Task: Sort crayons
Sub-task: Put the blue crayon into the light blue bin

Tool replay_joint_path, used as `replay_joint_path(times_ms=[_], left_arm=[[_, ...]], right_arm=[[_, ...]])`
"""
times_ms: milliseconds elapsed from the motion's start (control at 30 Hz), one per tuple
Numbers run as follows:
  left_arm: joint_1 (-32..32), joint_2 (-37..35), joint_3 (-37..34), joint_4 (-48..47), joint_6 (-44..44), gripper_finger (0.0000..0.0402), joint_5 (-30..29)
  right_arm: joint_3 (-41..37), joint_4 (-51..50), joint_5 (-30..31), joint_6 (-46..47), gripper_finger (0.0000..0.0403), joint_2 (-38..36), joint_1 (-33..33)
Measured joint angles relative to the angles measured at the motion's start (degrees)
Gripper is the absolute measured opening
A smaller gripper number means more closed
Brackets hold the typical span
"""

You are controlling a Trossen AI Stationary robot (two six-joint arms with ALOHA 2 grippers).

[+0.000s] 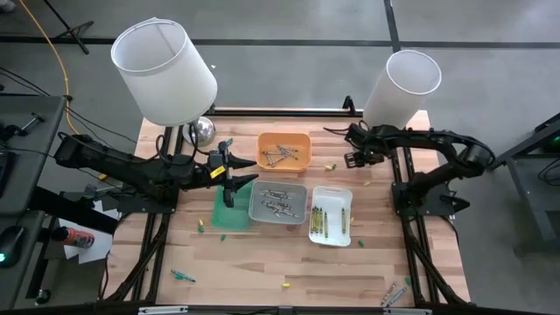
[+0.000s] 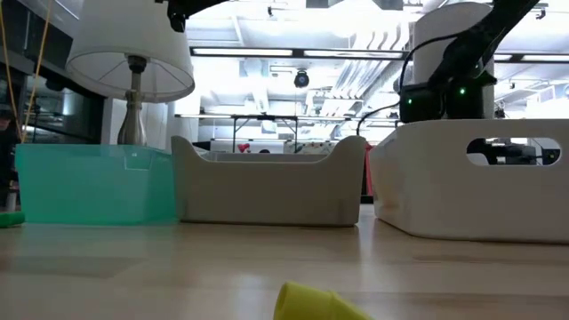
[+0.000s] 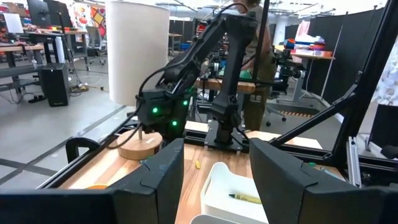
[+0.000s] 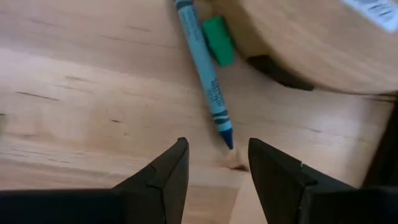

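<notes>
Crayons [image 1: 278, 157] lie sorted in part: grey ones in the orange tray [image 1: 283, 150] and the grey tray [image 1: 278, 202], dark and yellow ones in the white tray [image 1: 331, 214]. Others are loose on the desk [image 1: 262, 262] — a yellow stub [image 1: 330, 165] near the far edge, a green bit [image 1: 199, 227] by the green tray [image 1: 231, 214], a teal one [image 1: 183, 276] toward the near left corner, a yellow one [image 1: 284, 283] at the near edge, and a few at the near right corner [image 1: 394, 295].

The right hand [image 4: 217, 158] hangs low by the far right corner beside a lamp base [image 4: 311, 37], fingers apart and holding nothing — a blue crayon [image 4: 205, 68] lies on the wood just ahead of its tips, a green stub [image 4: 219, 41] touching it.

The left hand [image 1: 241, 182] sits above the green tray, fingers partly open, empty.
</notes>
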Motion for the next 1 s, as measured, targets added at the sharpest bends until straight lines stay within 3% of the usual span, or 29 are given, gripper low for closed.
replay_joint_path(times_ms=[433, 767, 1000], left_arm=[[-0.01, 0.00, 0.00, -0.02, 0.01, 0.0168, 0.02], [-0.01, 0.00, 0.00, -0.15, 0.01, 0.0168, 0.02], [-0.01, 0.00, 0.00, -0.17, 0.02, 0.0168, 0.02]], right_arm=[[0.11, 4.01, -0.01, -2.22, 0.0152, 4.55, 0.02], [0.13, 4.67, -1.53, -2.90, 0.0017, 4.63, 0.73], [0.08, 4.46, -0.33, -2.61, 0.0004, 4.62, 3.78]])
